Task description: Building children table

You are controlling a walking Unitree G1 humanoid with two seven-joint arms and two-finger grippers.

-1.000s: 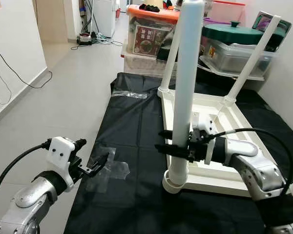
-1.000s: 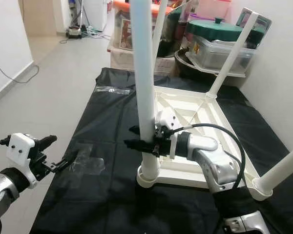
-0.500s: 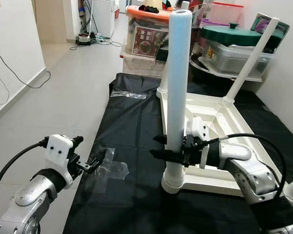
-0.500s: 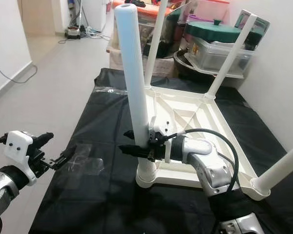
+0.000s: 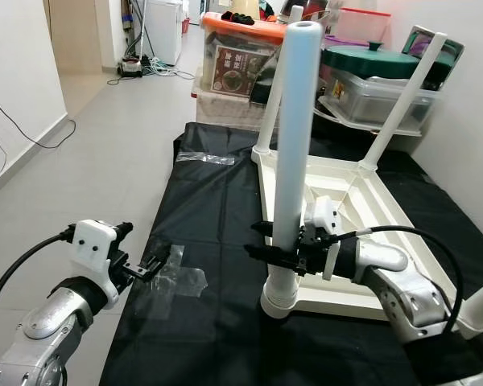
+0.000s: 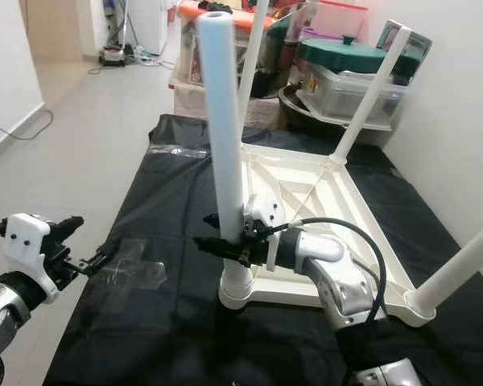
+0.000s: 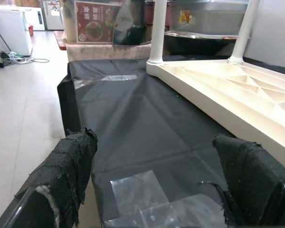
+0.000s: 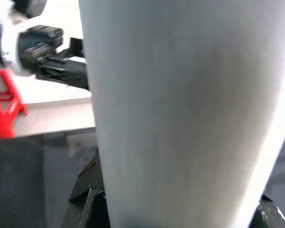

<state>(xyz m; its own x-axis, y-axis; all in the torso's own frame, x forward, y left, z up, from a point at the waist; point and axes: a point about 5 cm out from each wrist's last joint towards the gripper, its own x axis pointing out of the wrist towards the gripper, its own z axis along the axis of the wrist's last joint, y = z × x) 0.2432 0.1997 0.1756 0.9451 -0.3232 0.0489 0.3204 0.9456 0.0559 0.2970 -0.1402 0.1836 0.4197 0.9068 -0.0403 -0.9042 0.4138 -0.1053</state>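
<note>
Right jaws: pressed against the two sides of the near white leg, which is pinched low down, a little above its socket.
Right gripper: held level at the front left corner of the upturned table top; the silver forearm is extended from the robot's right across the frame, with a black cable looped over it.
Near white leg: seen standing almost upright in the round corner socket, its open end uppermost; in the right wrist view it appears as a broad pale column between the fingers.
Left jaws: spread apart, with nothing between them.
Left gripper: held low over the left edge of the black sheet, well apart from the table; its cloth-wrapped fingers are seen above a patch of clear tape stuck to the sheet.
Table top: laid upside down on the black sheet, ribbed underside up; two more white legs are fitted upright at the far corners, and another is seen at the near right corner.
Surroundings: plastic storage boxes and a green-lidded container are stacked beyond the sheet; pale floor tiles lie to the left.
</note>
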